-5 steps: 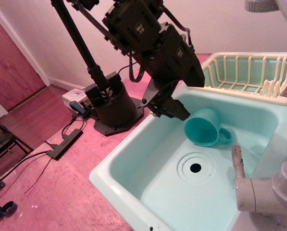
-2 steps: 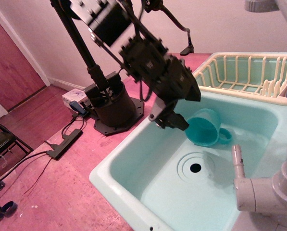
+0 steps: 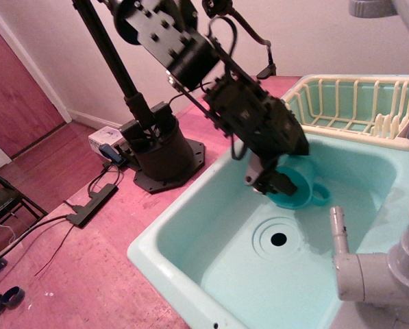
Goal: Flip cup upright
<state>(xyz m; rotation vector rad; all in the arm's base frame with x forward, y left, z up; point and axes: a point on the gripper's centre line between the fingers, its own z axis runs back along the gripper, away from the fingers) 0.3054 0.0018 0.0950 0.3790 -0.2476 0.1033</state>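
The teal cup (image 3: 296,188) lies on its side in the pale mint sink basin (image 3: 231,274), its mouth facing the near left and its loop handle (image 3: 319,195) pointing right. My black gripper (image 3: 273,182) hangs down from the arm right in front of the cup's mouth, covering part of the rim. Its fingertips are at the rim, and whether one finger is inside the cup is not visible. How far the jaws are apart cannot be made out.
The drain hole (image 3: 278,239) lies in the basin floor in front of the cup. A cream dish rack (image 3: 358,106) stands behind the sink. A grey faucet (image 3: 368,267) juts in at the near right. The arm's base (image 3: 159,154) stands on the table top at the left.
The arm has swung right and down into the basin, bringing the gripper from the sink's left wall to the cup's mouth. The cup has stayed in place.
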